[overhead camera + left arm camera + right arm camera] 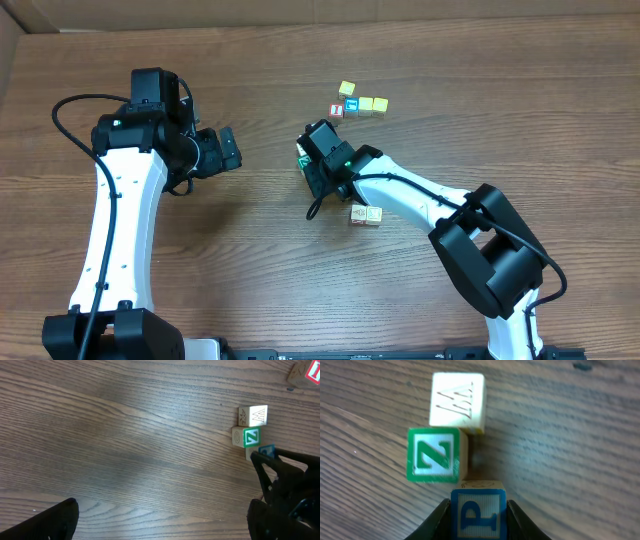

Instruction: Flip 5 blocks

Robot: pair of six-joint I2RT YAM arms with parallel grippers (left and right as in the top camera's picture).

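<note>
Wooden cubes are what we see in front of the right pincer (478, 506). Its two fingers press on opposite sides of the blue P block (477, 519), which sits flat on the table (250, 250) with the letter facing up. From the right wrist the P reads sideways, its top pointing left. The Z block touches the P block at a corner and also shows its letter upward. Beyond it a whitish block (457, 400) with faint zigzag marks touches the Z block, so the three make a short staggered row running away from the fingers. As cubes they have no long side; only that row gives a direction. From overhead, a pair of pale blocks (366, 214) lies side by side just beside the right arm, and a cluster of other blocks (358, 102) sits farther back. We see the left pincer (232, 150) spread wide, empty, well apart from the row.
</note>
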